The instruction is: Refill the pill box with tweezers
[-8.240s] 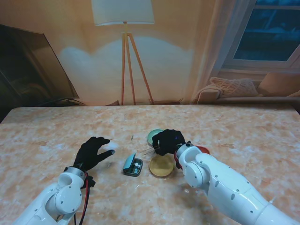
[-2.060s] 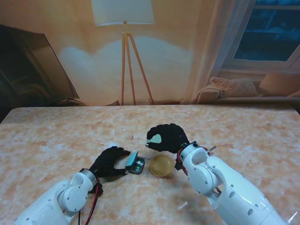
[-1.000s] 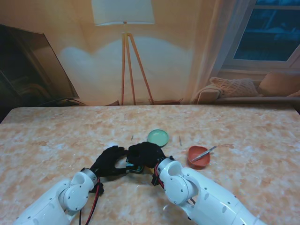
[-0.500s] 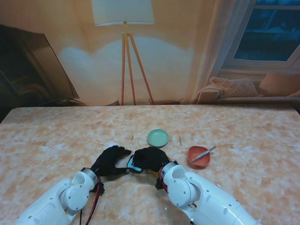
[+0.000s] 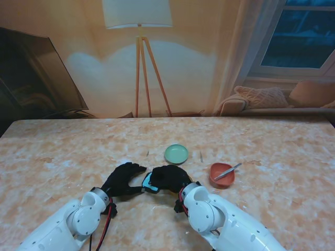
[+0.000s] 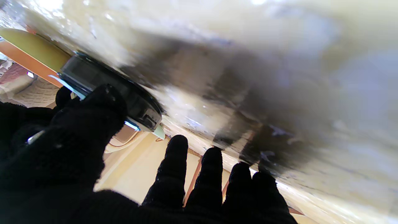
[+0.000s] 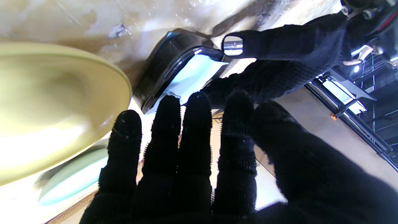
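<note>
The teal pill box [image 5: 148,184] lies between my two black-gloved hands, mostly covered by them. My left hand [image 5: 123,179] rests open against its left end, thumb [image 6: 99,109] pressed on the box [image 6: 124,96] and the other fingers stretched past it. My right hand [image 5: 168,178] lies flat over the box from the right. Its fingers [image 7: 192,130] are straight and together above the pale lid [image 7: 189,70], holding nothing. The metal tweezers [image 5: 228,171] rest across the red dish [image 5: 214,180], right of my right hand.
A green dish [image 5: 176,153] sits just beyond my hands. A yellow dish [image 7: 46,102] lies right beside the box, hidden under my right hand in the stand view. A thin stick-like item [image 5: 201,156] lies near the green dish.
Two seconds ago my right hand was over the yellow dish; it has come across onto the pill box, then eased slightly right, uncovering the box's teal edge. The tweezers now lie in the red dish.
</note>
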Robot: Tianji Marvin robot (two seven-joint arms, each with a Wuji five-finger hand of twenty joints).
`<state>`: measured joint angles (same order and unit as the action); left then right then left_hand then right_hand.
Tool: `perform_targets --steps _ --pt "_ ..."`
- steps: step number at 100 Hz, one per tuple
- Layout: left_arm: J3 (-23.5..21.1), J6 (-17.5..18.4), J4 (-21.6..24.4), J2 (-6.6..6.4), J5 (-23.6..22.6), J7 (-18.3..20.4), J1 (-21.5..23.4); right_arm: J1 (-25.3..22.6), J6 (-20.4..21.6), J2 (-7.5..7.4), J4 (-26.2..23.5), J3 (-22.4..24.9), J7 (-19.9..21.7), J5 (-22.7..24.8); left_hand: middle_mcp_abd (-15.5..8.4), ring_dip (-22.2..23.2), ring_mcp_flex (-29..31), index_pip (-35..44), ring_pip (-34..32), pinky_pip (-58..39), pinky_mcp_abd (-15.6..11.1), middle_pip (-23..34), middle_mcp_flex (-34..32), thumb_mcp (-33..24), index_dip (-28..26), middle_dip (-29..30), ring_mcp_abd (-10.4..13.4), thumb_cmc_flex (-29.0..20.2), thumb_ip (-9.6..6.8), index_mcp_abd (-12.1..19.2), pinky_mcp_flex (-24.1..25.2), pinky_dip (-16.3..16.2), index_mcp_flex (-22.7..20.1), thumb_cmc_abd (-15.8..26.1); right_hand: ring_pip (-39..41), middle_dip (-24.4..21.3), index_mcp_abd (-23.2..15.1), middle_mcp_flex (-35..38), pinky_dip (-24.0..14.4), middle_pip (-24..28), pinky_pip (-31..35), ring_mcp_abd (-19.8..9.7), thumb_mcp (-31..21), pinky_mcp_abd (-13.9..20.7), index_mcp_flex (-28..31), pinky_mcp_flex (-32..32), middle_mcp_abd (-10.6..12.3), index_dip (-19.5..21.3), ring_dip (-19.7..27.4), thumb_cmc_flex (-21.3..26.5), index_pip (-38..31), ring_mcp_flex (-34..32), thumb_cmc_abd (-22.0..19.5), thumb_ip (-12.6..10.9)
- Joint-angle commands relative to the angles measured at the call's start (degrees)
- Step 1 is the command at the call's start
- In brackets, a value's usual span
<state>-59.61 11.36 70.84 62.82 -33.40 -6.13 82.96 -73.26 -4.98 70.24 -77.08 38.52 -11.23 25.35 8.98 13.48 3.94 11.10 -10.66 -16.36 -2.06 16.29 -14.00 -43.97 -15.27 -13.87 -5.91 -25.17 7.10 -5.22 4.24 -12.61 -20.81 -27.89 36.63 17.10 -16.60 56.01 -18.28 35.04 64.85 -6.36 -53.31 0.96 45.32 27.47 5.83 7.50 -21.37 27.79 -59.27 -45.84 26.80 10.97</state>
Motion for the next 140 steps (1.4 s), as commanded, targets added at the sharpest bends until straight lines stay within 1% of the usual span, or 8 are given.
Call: perform_targets --steps 1,19,23,27,29,68,107,140 --pt "0.68 -0.84 -2.11 0.76 -0.29 1.26 2.17 -1.36 -0.11 -0.1 -1.44 0.5 0.3 0.68 -0.33 0.89 2.56 -0.15 -3.39 -11.44 3.19 0.98 -0.93 1.97 -0.2 -0.79 -2.4 -0.34 0.42 -0.13 -5.72 -2.41 -1.01 1.43 -0.75 0.96 -0.37 0.38 -0.28 -0.49 -0.04 -0.24 -0.45 0.0 -1.32 -0.91 -0.36 -0.02 -0.41 -0.1 0.0 0.29 0.28 1.08" --pt "-1.04 -2.23 0.09 0.93 -0.53 0.5 3.41 -3.47 0.43 -1.06 -4.63 3.82 -0.68 3.26 -0.28 0.88 2.77 -0.36 -3.32 -11.73 3.2 1.0 -1.42 6.83 -0.08 -0.82 -2.3 -2.31 -0.08 -0.81 -5.45 -2.54 -1.64 4.61 -5.84 0.21 4.12 -5.43 0.62 -3.78 -3.17 0.76 0.27 -2.28 -5.67 -4.8 -1.58 2.25 1.45 -4.91 7.9 4.8 -0.47 -0.11" --pt "-1.54 -2.54 0.75 0.91 -0.94 0.29 3.71 -3.97 0.77 -1.27 -5.26 4.68 -0.95 3.78 -0.26 0.91 2.9 -0.37 -3.37 -11.8 3.36 1.04 -1.62 7.33 -0.07 -0.84 -2.43 -2.68 -0.23 -1.04 -5.47 -2.56 -1.84 4.82 -7.63 -0.08 5.44 -7.19 0.89 -4.88 -4.16 0.76 0.73 -2.85 -6.17 -5.98 -1.66 4.1 2.14 -6.86 12.0 6.25 -1.76 -1.61" --pt "-2.14 -2.92 1.66 0.84 -1.41 0.31 4.1 -4.44 1.02 -1.5 -5.89 5.53 -1.2 4.52 -0.33 0.94 2.98 -0.39 -3.4 -11.86 3.33 1.04 -1.7 7.7 -0.06 -0.84 -2.39 -2.41 -0.27 -1.15 -5.46 -2.59 -1.99 5.46 -10.03 -0.46 7.27 -9.68 1.36 -6.2 -5.58 0.85 1.65 -3.38 -7.03 -7.49 -2.04 8.47 3.16 -9.12 17.69 8.22 -4.3 -6.16" --pt "-2.43 -3.14 2.07 0.83 -1.66 0.22 4.28 -4.64 1.23 -1.61 -6.14 5.95 -1.35 4.95 -0.3 0.95 3.01 -0.49 -3.38 -11.94 3.38 1.04 -1.84 8.76 -0.01 -0.84 -2.34 -2.94 -0.34 -1.29 -5.4 -2.62 -2.15 5.95 -10.67 -0.59 7.87 -10.65 1.49 -6.63 -5.99 0.91 2.03 -3.53 -7.85 -8.15 -2.06 9.89 3.41 -9.9 19.15 9.08 -4.72 -6.91" --pt "-10.71 -5.98 14.58 -0.21 -9.01 1.71 9.39 -8.16 4.14 -3.81 -10.71 15.26 -1.71 11.5 -0.35 0.78 2.68 -1.79 -2.76 -11.33 3.48 0.37 -1.91 12.94 0.5 -0.52 -2.2 -3.06 -0.89 -2.59 -4.82 -2.29 -2.34 7.92 -21.99 -3.8 16.57 -28.96 6.24 -14.52 -16.29 2.9 8.48 -4.4 -21.23 -18.14 -5.87 8.0 9.01 -21.92 32.98 24.42 -3.87 -6.59" --pt "-16.5 -7.46 24.21 0.11 -12.97 -0.98 15.25 -14.2 10.21 -5.92 -13.44 26.77 -1.7 19.08 0.13 0.56 2.55 -3.37 -2.44 -10.47 3.78 -0.17 -2.21 15.85 1.01 -0.19 -2.58 -3.51 -1.3 -3.83 -4.92 -1.84 -2.78 8.82 -23.74 -4.36 18.42 -32.11 8.11 -15.33 -19.23 3.39 11.94 -4.44 -22.46 -19.34 -6.74 7.66 10.14 -25.27 36.63 26.85 -5.6 -6.82" --pt "-16.87 -7.47 25.66 0.93 -11.09 -4.32 17.2 -19.77 14.54 -6.72 -12.11 33.66 -2.05 21.37 0.46 0.48 2.82 -4.07 -2.31 -10.21 3.97 -0.45 -2.62 16.89 1.21 -0.01 -2.85 -4.22 -1.49 -4.28 -5.07 -1.72 -3.31 8.83 -23.73 -4.38 18.49 -31.59 8.57 -15.13 -19.62 3.59 12.94 -4.6 -21.94 -18.8 -6.84 8.06 10.25 -24.99 37.18 26.25 -5.87 -7.03"
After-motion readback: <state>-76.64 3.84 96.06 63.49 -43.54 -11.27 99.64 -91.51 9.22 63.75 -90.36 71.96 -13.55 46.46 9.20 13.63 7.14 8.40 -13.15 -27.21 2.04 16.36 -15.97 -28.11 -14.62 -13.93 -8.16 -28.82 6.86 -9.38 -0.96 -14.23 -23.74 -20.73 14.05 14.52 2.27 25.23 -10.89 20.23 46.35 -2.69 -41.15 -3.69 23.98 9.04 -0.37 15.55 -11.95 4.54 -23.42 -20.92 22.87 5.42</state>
